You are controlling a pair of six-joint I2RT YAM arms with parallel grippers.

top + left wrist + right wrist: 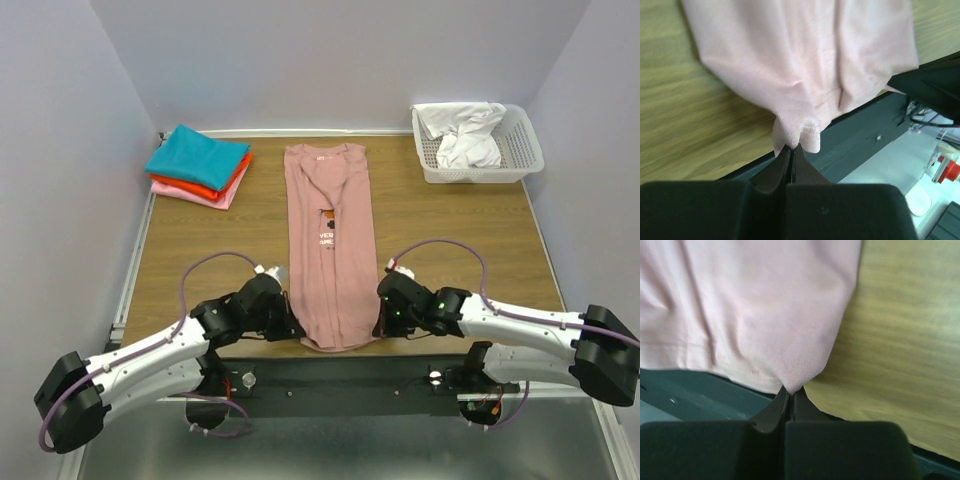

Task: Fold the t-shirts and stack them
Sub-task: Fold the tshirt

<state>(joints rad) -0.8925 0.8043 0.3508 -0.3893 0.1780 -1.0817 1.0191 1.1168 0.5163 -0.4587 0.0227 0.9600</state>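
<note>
Corners at the near hem of the pink t-shirt sit clamped, left one in the left gripper, right one in the right gripper; hem seems barely raised.

Only text in sight: white lettering on the chest of the pink t-shirt, seen from the top camera. Two short lines show in the gap between the folded-in sides. The top line looks like "VER". The second is cut by the folds and too small to read for sure. Both wrist views show plain pink fabric only.
</note>
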